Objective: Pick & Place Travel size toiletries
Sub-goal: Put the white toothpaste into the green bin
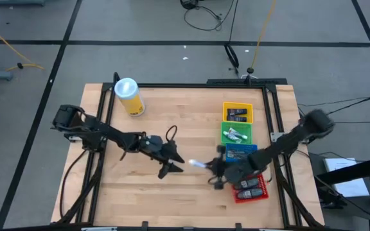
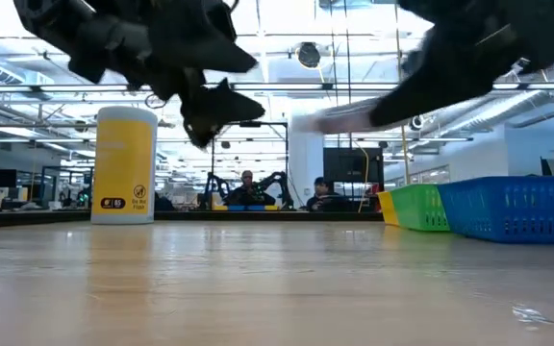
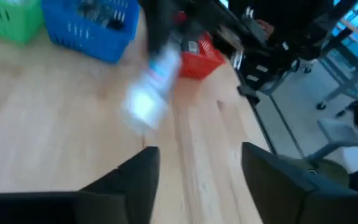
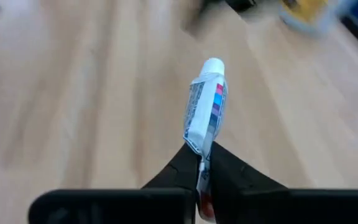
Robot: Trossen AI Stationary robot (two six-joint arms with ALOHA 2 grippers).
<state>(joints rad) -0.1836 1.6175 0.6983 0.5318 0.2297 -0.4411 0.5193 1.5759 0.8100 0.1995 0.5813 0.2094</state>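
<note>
Wooden planks make up the worktop (image 1: pixel 172 199), which is framed by black rails, with a workshop and seated people visible beyond its far edge in the low view. Along the right edge four trays are lined up: a yellow tray (image 1: pixel 225 106) holding dark tubes, a green tray (image 1: pixel 223 138) holding two white tubes, a blue tray (image 1: pixel 252 148) and a red tray (image 1: pixel 264 189) holding dark packs. A white tube (image 4: pixel 205 107) with coloured marks is pinched by its crimped end in the closed right gripper (image 4: pixel 202 163), held above the wood just beside the blue and red trays. The left gripper (image 3: pixel 197 168), near the middle of the worktop, is seen with its fingers apart and empty, facing the tube. A yellow canister (image 1: pixel 129 97) stands near the far left corner. Most items appear to be sorted already; this tube is judged to be left for placing, and no loose items are seen on the wood
</note>
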